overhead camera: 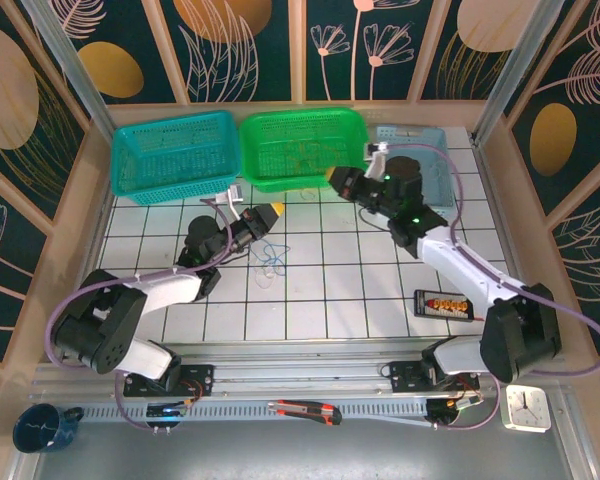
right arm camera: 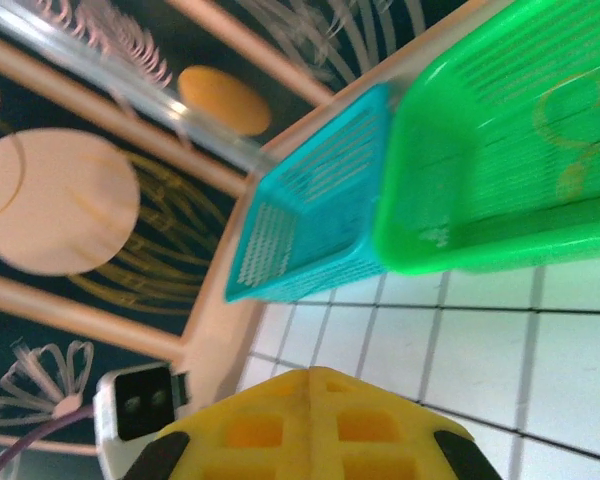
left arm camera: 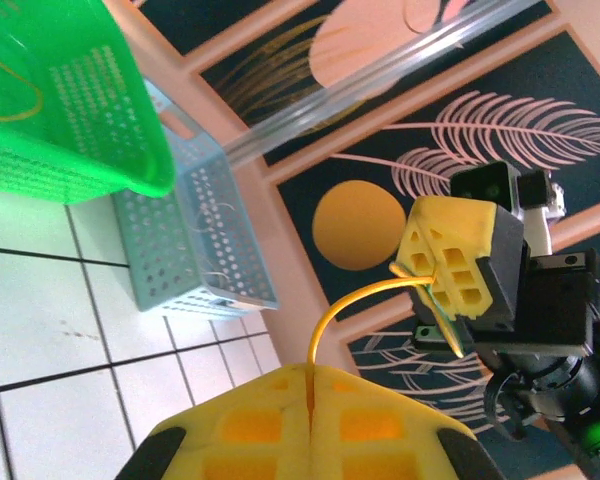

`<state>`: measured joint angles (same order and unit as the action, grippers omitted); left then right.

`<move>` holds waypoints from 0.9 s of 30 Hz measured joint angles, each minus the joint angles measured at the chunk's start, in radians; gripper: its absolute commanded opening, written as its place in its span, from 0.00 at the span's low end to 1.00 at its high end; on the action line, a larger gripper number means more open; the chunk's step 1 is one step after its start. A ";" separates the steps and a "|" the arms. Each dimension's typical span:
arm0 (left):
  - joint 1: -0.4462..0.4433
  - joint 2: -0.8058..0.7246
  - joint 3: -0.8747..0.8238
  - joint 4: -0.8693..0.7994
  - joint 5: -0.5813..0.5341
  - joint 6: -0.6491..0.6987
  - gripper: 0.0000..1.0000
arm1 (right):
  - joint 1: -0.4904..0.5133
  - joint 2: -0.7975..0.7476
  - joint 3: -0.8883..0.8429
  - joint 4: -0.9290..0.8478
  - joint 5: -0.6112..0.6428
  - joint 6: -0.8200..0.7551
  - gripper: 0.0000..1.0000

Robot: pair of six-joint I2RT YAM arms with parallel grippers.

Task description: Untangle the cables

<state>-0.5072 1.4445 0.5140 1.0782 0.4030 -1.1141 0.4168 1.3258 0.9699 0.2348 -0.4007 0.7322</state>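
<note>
Now the left gripper (left arm camera: 308,400) pinches a yellow cable (left arm camera: 327,318) that arcs to the right gripper (left arm camera: 432,275), likewise clamped on it; other cables (overhead camera: 270,258) lie on the table (overhead camera: 360,290) left of centre

Left arm (overhead camera: 170,290) reaches toward 1 o'clock, right arm (overhead camera: 450,255) toward 10 o'clock; left gripper (overhead camera: 272,211) and right gripper (overhead camera: 330,177) face tip to tip (jaws closed, each pinching the yellow cable (left arm camera: 330,315)).
</note>
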 measured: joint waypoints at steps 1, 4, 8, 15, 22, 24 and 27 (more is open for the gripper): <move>0.000 -0.014 -0.008 -0.011 -0.016 0.009 0.00 | -0.027 -0.017 -0.005 -0.018 0.006 -0.012 0.00; 0.000 -0.058 -0.023 -0.045 -0.061 0.038 0.00 | -0.096 -0.064 -0.018 -0.071 0.028 -0.049 0.00; 0.003 -0.099 -0.030 -0.068 -0.102 0.067 0.00 | -0.158 -0.100 -0.041 -0.115 0.060 -0.084 0.00; 0.003 -0.117 -0.046 -0.089 -0.120 0.093 0.00 | -0.197 -0.106 -0.056 -0.141 0.067 -0.095 0.00; 0.019 -0.151 -0.082 -0.097 -0.155 0.097 0.00 | -0.272 -0.094 -0.047 -0.129 0.094 -0.071 0.00; 0.027 -0.151 -0.082 -0.098 -0.159 0.102 0.00 | -0.284 -0.063 -0.024 -0.100 0.094 -0.060 0.00; 0.027 -0.145 -0.081 -0.096 -0.150 0.113 0.07 | -0.261 -0.002 0.018 -0.055 0.085 -0.045 0.00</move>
<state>-0.4797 1.2991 0.4332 0.9821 0.2527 -1.0016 0.1555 1.3239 0.9878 0.1795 -0.3161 0.6868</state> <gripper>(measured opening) 0.061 0.048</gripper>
